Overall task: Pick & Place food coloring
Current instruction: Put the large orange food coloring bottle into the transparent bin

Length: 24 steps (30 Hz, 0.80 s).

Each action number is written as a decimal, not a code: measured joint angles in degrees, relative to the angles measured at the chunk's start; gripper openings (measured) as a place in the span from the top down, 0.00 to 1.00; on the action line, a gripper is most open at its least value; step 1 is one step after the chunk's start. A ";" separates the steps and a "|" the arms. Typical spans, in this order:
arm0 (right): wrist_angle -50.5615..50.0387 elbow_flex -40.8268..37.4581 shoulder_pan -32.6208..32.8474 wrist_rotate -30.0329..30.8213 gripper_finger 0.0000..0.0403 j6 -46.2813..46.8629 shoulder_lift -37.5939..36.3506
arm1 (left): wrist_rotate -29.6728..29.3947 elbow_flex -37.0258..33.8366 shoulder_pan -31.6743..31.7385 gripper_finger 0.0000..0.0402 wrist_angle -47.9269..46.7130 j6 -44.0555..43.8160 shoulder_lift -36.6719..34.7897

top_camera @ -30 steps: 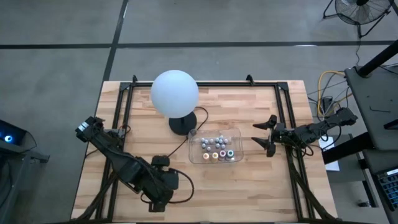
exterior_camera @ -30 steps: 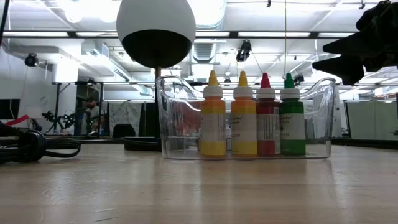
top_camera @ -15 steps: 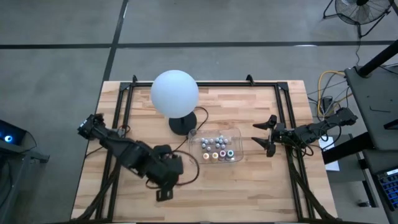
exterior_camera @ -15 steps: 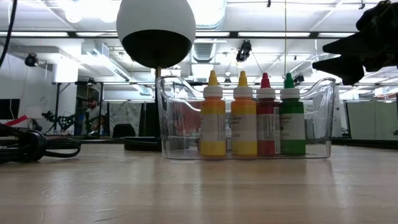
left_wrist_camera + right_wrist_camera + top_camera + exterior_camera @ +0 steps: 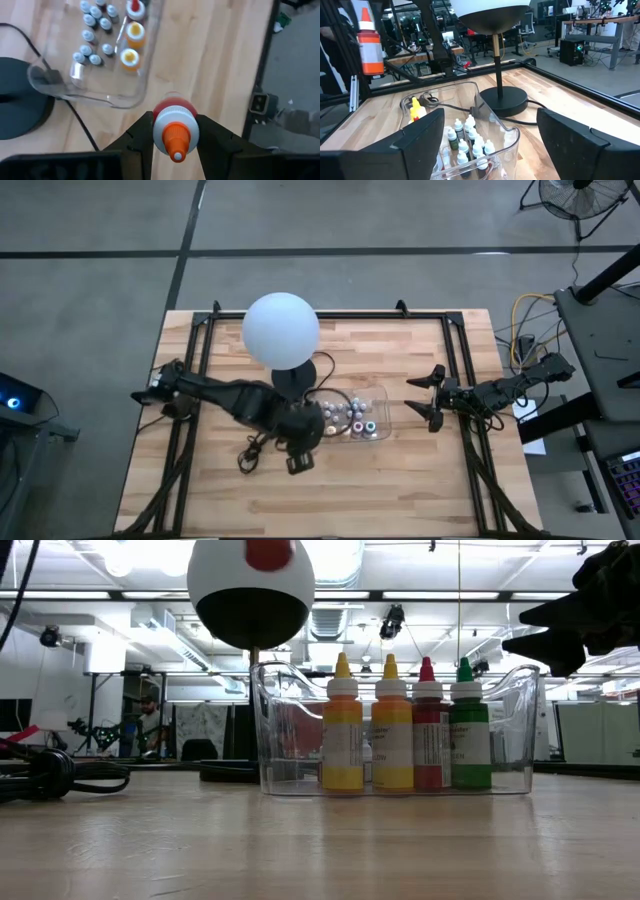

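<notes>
Both arms are showing as dark, near-black jointed links with a matte finish, built of chunky blocks and narrower tubes. The left hand (image 5: 172, 137) is presenting two broad, black, angular fingers (image 5: 137, 137) with flat faceted sides. The right hand (image 5: 428, 398) is ending in two pointed black prongs, and its fingers (image 5: 422, 135) are looking like wide, smooth, dark slabs.

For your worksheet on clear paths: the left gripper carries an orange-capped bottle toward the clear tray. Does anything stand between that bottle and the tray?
Nothing visible does. The left gripper holds the orange-capped bottle above bare wood just outside the clear tray. Only the tray's own wall lies ahead. The lamp cable runs off to one side.
</notes>
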 joint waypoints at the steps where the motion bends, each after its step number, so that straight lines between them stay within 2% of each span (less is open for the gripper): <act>1: 0.00 0.00 0.00 0.01 0.23 0.00 0.01 | -0.01 0.54 0.78 0.76 -0.22 0.16 0.46; 12: 0.00 0.00 0.02 -0.01 0.25 0.00 -0.01 | -1.30 -0.22 8.38 0.76 -0.70 1.51 2.78; 24: 0.01 0.01 0.02 -0.01 0.24 0.00 0.05 | -1.95 -4.09 10.06 0.76 1.38 0.96 5.28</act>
